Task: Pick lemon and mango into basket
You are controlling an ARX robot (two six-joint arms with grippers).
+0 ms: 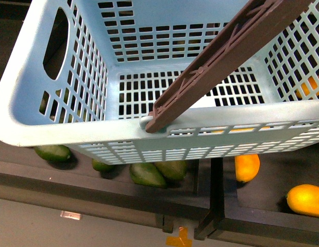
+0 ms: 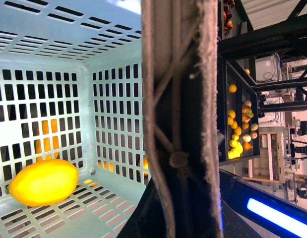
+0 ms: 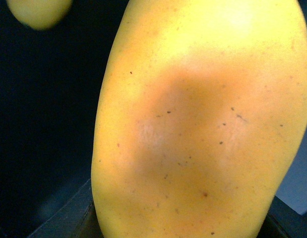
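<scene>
in basket (image 1: 61, 128), floor corner: lemon (image 2: 43, 182) | filling right wrist view: mango (image 3: 193, 129) | below basket: green fruits (image 1: 147, 175) | left claw, right claw: can't tell open or closed tbh

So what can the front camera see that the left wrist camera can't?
Only the front camera shows the green fruits lying below the basket. Only the left wrist camera shows the lemon resting on the basket's floor, plus a far-off shelf of fruit and a blue light strip. Both show the light blue basket with its slotted walls and its brown handle.
</scene>
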